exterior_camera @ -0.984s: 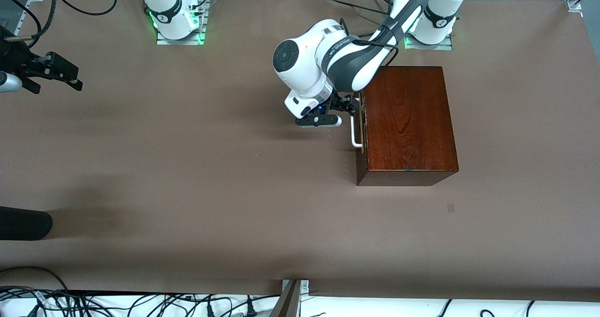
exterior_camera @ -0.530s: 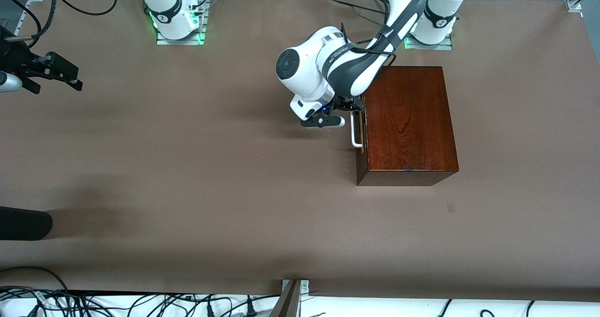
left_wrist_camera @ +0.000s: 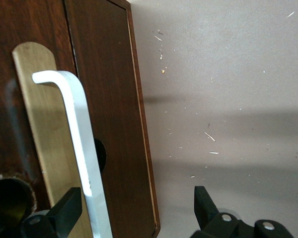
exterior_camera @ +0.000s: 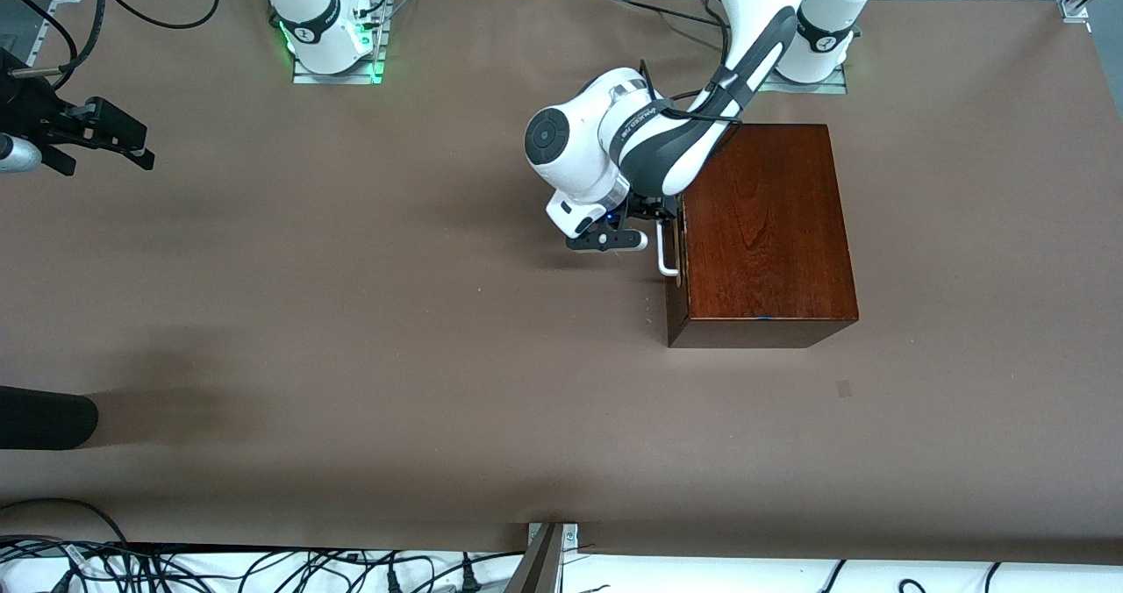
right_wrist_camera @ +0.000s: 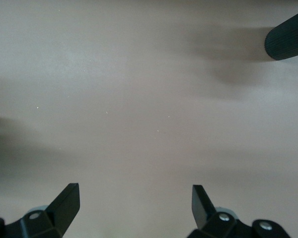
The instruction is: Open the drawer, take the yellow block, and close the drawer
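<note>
The right gripper [exterior_camera: 105,137] waits at the right arm's end of the table, up over the bare brown table [exterior_camera: 351,330], its jaws spread wide with nothing between them; the right wrist view shows both black fingertips [right_wrist_camera: 67,201] apart above the mat. Toward the middle, the left gripper [exterior_camera: 654,225] sits in front of the drawer [exterior_camera: 674,251], jaws open and straddling the white loop handle [left_wrist_camera: 82,144] (one finger tucked between handle and brass plate, the other out over the table). The drawer is shut, flush in the dark reddish-brown wooden box [exterior_camera: 763,225]. The yellow block is not visible.
</note>
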{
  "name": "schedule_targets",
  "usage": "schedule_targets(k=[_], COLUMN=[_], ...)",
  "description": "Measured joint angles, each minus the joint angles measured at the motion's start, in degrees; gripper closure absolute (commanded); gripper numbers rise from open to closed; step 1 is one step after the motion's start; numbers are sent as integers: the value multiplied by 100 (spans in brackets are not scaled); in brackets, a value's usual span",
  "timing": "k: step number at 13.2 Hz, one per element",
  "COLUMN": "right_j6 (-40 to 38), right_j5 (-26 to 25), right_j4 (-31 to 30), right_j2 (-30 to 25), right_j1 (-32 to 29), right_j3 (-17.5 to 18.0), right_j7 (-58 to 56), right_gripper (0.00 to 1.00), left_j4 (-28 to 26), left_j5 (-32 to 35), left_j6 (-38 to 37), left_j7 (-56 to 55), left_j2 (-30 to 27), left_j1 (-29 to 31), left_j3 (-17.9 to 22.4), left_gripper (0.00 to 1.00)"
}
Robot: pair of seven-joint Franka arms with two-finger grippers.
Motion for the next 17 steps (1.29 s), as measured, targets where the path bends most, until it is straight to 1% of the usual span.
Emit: schedule_targets(k=[7, 17], right_j6=[0, 0], right_j5=[0, 0], right_j4=[0, 0], right_j2=[0, 2], right_j1=[0, -1], right_j3=[0, -6], right_j7=[0, 0], right_gripper=[0, 0], left_j4=[-6, -16], left_j5=[8, 15], left_j6=[215, 1175], left_j7=[-264, -326], left_j2=[55, 220], left_j1=[-4, -61], left_j3=[1, -4], left_gripper=[0, 0])
